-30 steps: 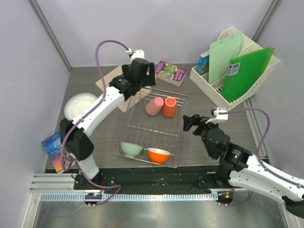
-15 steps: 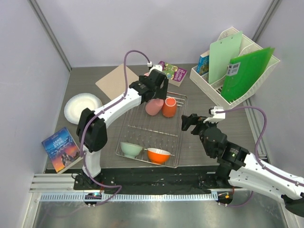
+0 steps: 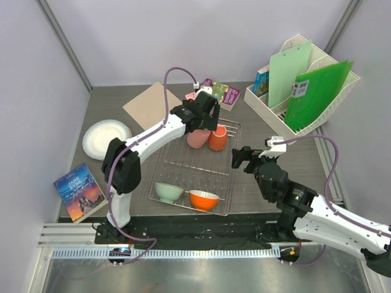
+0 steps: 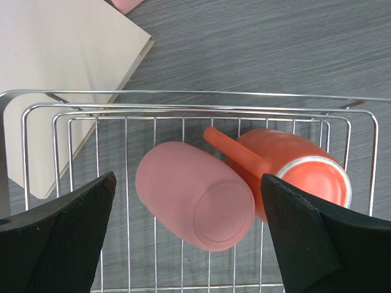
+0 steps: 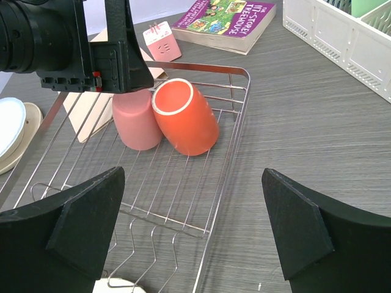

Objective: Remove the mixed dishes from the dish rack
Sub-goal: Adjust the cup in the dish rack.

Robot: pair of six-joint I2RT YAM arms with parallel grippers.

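Note:
The silver wire dish rack point(image 3: 183, 162) lies at mid-table. A pink cup point(image 3: 197, 138) and an orange cup point(image 3: 217, 138) lean upside down at its far end. A mint-green bowl point(image 3: 168, 191) and an orange bowl point(image 3: 203, 199) sit at its near end. Cream plates point(image 3: 105, 137) are stacked on the table at the left. My left gripper point(image 3: 201, 119) hovers open above the pink cup point(image 4: 195, 204), beside the orange cup point(image 4: 293, 174), holding nothing. My right gripper point(image 3: 244, 157) is open and empty by the rack's right edge point(image 5: 235, 183), facing both cups point(image 5: 186, 116).
A white file organizer point(image 3: 305, 85) with green boards stands at the back right. A purple book point(image 3: 223, 93) and a tan board point(image 3: 149, 104) lie behind the rack. Another book point(image 3: 78, 190) lies at the near left.
My left gripper swung right from the rack's far left corner to above the pink cup. My right gripper edged slightly left toward the rack.

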